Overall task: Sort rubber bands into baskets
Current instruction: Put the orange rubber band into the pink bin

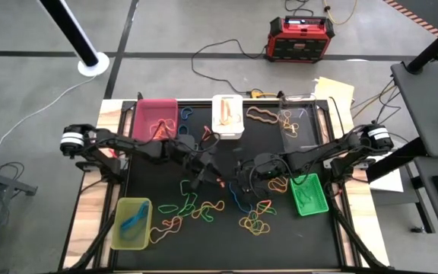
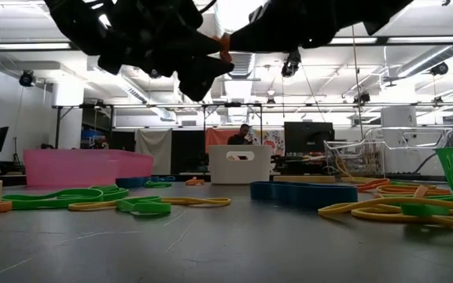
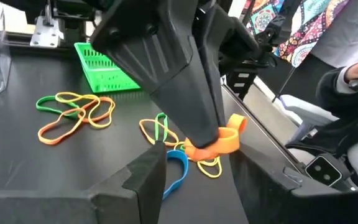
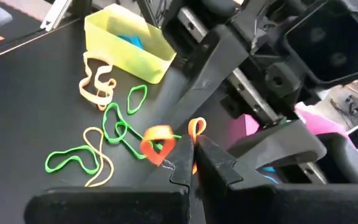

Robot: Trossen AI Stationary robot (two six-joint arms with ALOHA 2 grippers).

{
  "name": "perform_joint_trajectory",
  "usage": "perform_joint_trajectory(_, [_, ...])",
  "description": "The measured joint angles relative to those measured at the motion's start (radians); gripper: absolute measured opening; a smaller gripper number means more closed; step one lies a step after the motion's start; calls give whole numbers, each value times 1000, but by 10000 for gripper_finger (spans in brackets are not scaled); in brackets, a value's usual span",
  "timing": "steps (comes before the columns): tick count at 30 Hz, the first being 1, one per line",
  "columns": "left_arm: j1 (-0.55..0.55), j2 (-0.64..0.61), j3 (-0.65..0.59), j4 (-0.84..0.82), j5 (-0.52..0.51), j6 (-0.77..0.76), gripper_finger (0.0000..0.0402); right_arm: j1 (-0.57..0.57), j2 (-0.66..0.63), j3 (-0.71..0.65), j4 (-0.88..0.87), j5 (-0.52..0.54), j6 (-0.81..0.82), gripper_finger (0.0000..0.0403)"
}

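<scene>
Above the middle of the black mat, my right gripper [image 1: 239, 178] is shut on an orange rubber band [image 3: 219, 144]. My left gripper [image 3: 197, 163] faces it from the table's left and is open, one finger on each side of the band. I cannot tell whether those fingers touch it. Many rubber bands [image 1: 204, 207] in green, yellow, orange, blue and red lie loose on the mat. The pink basket [image 1: 156, 119], the white basket [image 1: 227, 116] and the clear basket [image 1: 296, 122] stand along the far edge. The green basket [image 1: 309, 195] is at the right and the yellow-green basket [image 1: 131, 224] at the near left. My right gripper pinches the orange band between its two shut fingertips [image 4: 196, 144], with a short loop [image 4: 196, 127] sticking up beyond them. The fingers come nearly level from the table's right, slanting a little down. The band is lifted clear of the mat, and its other part [image 4: 157, 143] curls beside the tips.
A red-and-black power box [image 1: 299, 38] and cables lie on the floor beyond the table. Papers [image 1: 333, 91] hang over the far right corner. A blue band [image 3: 176, 168] and several yellow ones lie on the mat under the grippers. A person's sleeve [image 3: 347, 118] shows beyond the table edge.
</scene>
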Motion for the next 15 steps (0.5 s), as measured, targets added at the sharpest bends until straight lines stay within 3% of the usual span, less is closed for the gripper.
perform_joint_trajectory(15, [15,-17,-3,-11,-10,-4,154,-8,0,0,55,44,-32,9])
